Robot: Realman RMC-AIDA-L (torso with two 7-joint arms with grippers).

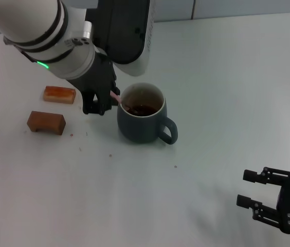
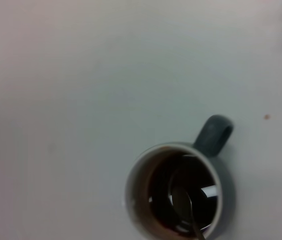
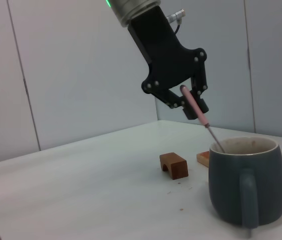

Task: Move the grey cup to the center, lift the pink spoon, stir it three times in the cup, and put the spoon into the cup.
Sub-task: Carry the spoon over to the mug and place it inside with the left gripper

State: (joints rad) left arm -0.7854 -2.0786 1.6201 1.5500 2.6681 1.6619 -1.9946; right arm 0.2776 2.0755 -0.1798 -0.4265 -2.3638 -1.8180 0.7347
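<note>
Nearest, by the bench's (image 1: pixel 212 77) front right corner, the right gripper (image 1: pixel 255 197) rests idle, jaws spread wide. Mid-bench stands the rounded dark blue-grey ceramic cup (image 1: pixel 141 121), loop handle toward that corner, its pale interior stained brown. Beside its far-left rim the left gripper (image 1: pixel 106 100) pinches the slim pink-handled spoon (image 3: pixel 197 108), tilted, its metal bowl down inside the cup. Left sit two brown wooden blocks (image 1: pixel 46 122).
</note>
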